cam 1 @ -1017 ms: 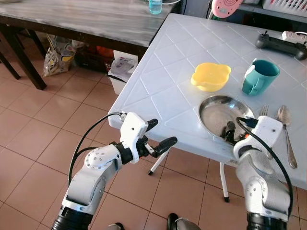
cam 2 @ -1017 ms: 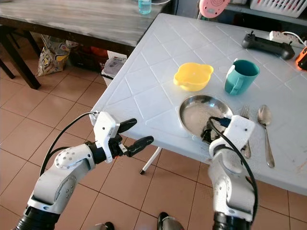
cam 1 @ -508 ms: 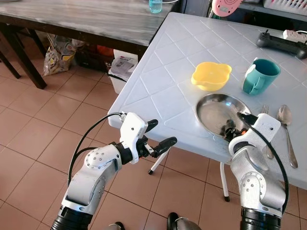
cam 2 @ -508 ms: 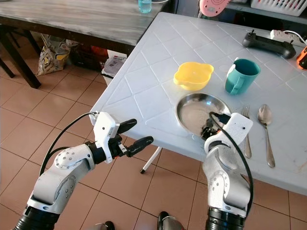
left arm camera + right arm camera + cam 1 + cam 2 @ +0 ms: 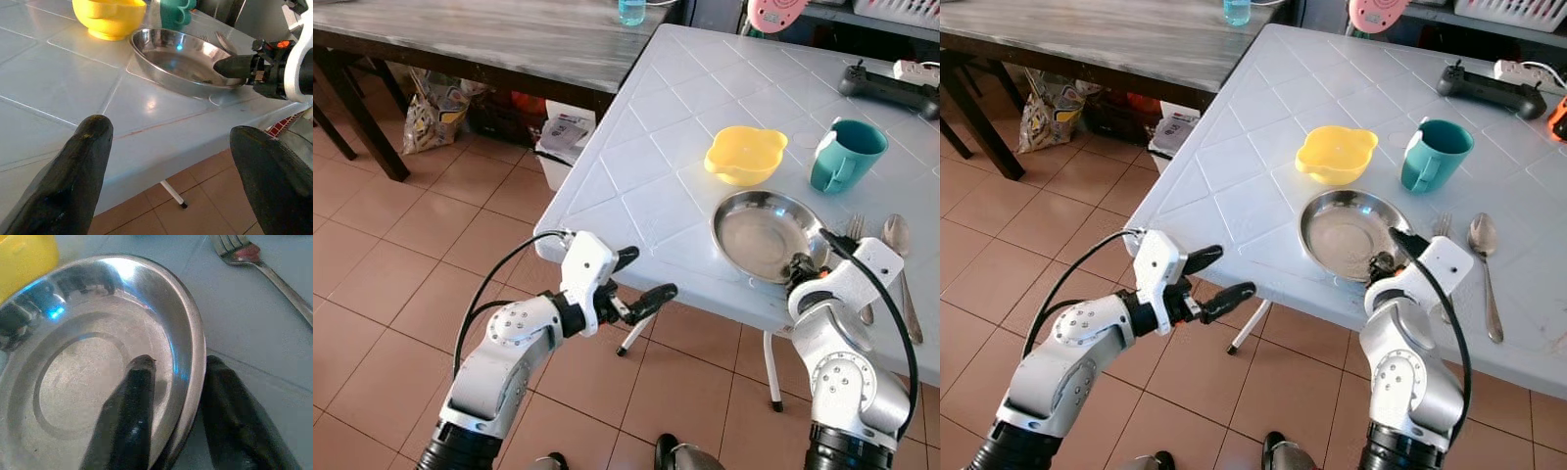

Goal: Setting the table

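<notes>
A steel plate [image 5: 754, 230] lies near the front edge of the white table [image 5: 646, 147]. My right gripper [image 5: 800, 266] is at the plate's near right rim and is open. One finger [image 5: 129, 406] rests inside the plate and the other finger [image 5: 234, 416] lies outside the rim. Behind the plate stand a yellow bowl [image 5: 744, 155] and a teal mug [image 5: 847, 155]. A fork [image 5: 855, 230] and a spoon [image 5: 895, 235] lie to the plate's right. My left gripper [image 5: 651, 273] hangs open in the air just off the table's front left corner, holding nothing.
A black game controller [image 5: 891, 88] lies at the table's far right. A dark wooden table [image 5: 489, 39] stands to the left with a blue bottle [image 5: 630, 12] on it. Bags [image 5: 435, 108] and a white bin [image 5: 563, 147] sit on the tiled floor beneath.
My right gripper has drawn back from the plate's inside to its near right rim, and the plate has slid slightly left. The left arm has stayed put.
</notes>
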Tool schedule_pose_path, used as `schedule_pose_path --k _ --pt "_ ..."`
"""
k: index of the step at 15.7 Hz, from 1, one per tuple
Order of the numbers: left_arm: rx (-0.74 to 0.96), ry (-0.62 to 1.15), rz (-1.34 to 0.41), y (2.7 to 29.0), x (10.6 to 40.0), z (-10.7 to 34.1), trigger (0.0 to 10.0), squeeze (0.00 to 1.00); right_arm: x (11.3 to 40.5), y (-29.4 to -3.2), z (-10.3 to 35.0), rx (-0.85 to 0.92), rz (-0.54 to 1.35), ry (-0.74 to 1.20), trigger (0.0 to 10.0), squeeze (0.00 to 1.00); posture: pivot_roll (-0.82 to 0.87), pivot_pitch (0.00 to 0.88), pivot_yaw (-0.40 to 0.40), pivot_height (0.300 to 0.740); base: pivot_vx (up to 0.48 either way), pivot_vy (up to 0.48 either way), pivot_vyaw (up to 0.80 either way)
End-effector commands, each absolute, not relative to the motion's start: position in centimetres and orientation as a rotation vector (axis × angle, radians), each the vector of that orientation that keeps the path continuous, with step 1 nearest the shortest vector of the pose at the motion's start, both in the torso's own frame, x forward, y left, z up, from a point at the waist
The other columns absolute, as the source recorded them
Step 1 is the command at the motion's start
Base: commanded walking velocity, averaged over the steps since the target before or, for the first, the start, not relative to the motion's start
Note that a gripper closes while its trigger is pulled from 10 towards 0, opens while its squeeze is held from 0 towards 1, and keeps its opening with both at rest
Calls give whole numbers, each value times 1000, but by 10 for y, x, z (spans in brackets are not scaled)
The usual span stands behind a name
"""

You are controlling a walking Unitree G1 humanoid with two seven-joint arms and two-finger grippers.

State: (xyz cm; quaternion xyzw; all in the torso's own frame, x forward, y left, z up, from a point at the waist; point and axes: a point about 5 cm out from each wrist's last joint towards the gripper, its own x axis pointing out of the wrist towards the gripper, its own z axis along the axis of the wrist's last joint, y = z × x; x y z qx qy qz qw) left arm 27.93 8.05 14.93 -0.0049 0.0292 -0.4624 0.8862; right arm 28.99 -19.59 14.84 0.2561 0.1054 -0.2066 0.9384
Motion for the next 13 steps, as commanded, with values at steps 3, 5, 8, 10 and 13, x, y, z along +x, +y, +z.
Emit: schedule_pose_path --k 3,5,8,10,13 --pt "-1 65 -979 78 279 150 10000 0 287 -198 145 561 -437 250 0 0 87 219 -29 740 0 0 0" --pt "2 69 -979 79 279 149 10000 0 287 -197 145 575 -422 262 0 0 91 217 -30 740 0 0 0" --pt "5 67 -969 80 280 149 10000 0 284 -196 145 584 -414 277 0 0 93 212 -35 740 0 0 0" --pt "0 57 -941 82 282 149 10000 0 277 -196 142 579 -408 286 0 0 94 203 -43 740 0 0 0" --pt "-35 37 -859 91 289 153 10000 0 263 -192 137 512 -363 281 0 0 98 181 -52 740 0 0 0"
